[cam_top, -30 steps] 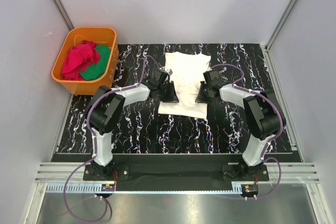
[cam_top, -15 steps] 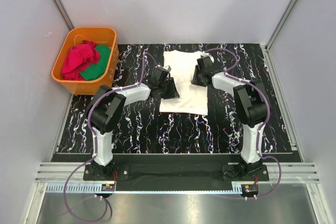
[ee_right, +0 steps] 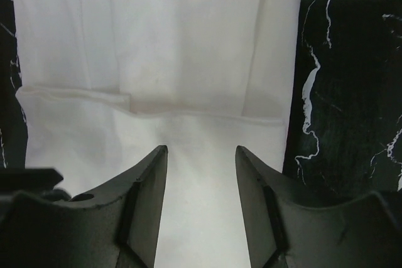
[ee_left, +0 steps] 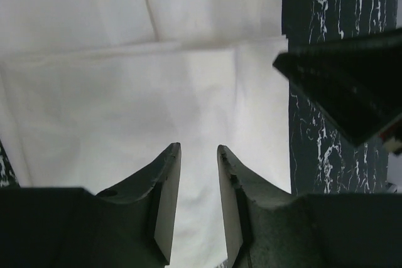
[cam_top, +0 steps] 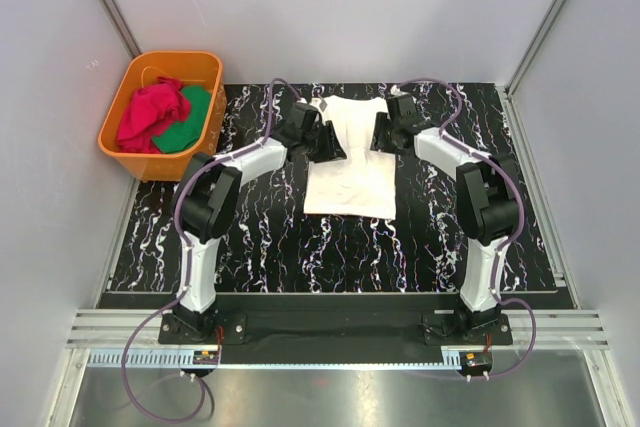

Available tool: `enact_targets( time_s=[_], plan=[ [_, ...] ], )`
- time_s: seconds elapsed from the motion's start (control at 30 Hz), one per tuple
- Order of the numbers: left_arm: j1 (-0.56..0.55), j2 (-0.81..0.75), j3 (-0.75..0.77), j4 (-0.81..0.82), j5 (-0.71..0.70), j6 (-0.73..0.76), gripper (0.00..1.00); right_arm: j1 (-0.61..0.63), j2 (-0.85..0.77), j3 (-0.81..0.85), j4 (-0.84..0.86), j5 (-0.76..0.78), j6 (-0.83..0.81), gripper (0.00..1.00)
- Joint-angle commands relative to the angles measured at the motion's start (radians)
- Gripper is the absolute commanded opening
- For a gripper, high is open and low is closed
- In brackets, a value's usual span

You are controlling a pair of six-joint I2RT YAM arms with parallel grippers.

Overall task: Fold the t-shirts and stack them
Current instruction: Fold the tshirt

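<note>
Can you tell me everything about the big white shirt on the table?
The white t-shirt is soft, plain cloth, no print showing. It lies flat on the black marbled table, its sides folded in to make a long narrow shape, with layered fold edges. The left gripper and right gripper are over its middle, jaws open, holding nothing.

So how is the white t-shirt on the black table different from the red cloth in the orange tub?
The cream-white cloth t-shirt lies flat, folded into a narrow shape, while the red cloth is a crumpled heap. The white one sits out on the black marbled table, but the red one is inside the orange plastic tub, next to a green cloth. Both are soft fabric.
</note>
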Motion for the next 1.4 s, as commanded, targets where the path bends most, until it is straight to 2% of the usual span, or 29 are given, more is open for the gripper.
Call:
enact_targets(
  time_s=[0.0, 0.17, 0.2, 0.27, 0.43, 0.53, 0.57, 0.6, 0.73, 0.77, 0.87, 1.0, 1.1, 1.37],
  plan=[
    [0.04, 0.085, 0.097, 0.02, 0.13, 0.017, 0.34, -0.029, -0.061, -0.046, 0.035, -0.128, -0.003, 0.55],
    [0.091, 0.147, 0.102, 0.007, 0.121, 0.014, 0.33, -0.112, 0.005, -0.074, 0.108, -0.26, 0.054, 0.52],
    [0.102, 0.158, 0.105, 0.003, 0.12, 0.011, 0.33, -0.121, 0.034, -0.075, 0.121, -0.271, 0.069, 0.48],
    [0.126, 0.182, 0.113, -0.016, 0.123, 0.008, 0.33, -0.152, 0.065, -0.069, 0.131, -0.274, 0.074, 0.45],
    [0.155, 0.187, 0.087, -0.036, 0.089, -0.015, 0.33, -0.186, 0.143, -0.057, 0.115, -0.282, 0.083, 0.31],
    [0.155, 0.161, 0.079, -0.017, 0.124, -0.028, 0.35, -0.188, 0.151, -0.048, 0.082, -0.259, 0.074, 0.3],
    [0.151, 0.146, 0.06, 0.001, 0.135, -0.031, 0.39, -0.188, 0.134, -0.049, 0.076, -0.256, 0.065, 0.3],
    [0.149, 0.129, 0.053, 0.024, 0.149, -0.035, 0.46, -0.189, 0.119, -0.055, 0.08, -0.256, 0.063, 0.31],
    [0.151, 0.026, 0.056, -0.005, 0.132, -0.006, 0.54, -0.194, 0.062, -0.057, 0.054, -0.277, 0.059, 0.46],
    [0.155, 0.011, 0.061, -0.017, 0.123, 0.007, 0.55, -0.197, 0.052, -0.063, 0.052, -0.289, 0.069, 0.5],
    [0.171, -0.028, 0.075, -0.056, 0.069, 0.073, 0.56, -0.207, 0.03, -0.077, 0.06, -0.358, 0.088, 0.54],
    [0.192, -0.013, 0.104, -0.1, 0.032, 0.162, 0.5, -0.207, 0.035, -0.091, 0.083, -0.417, 0.096, 0.59],
    [0.2, 0.039, 0.138, -0.118, 0.049, 0.181, 0.45, -0.209, 0.053, -0.089, 0.094, -0.447, 0.097, 0.59],
    [0.202, 0.164, 0.23, -0.128, 0.069, 0.192, 0.45, -0.212, 0.093, -0.072, 0.111, -0.475, 0.105, 0.51]
  ],
)
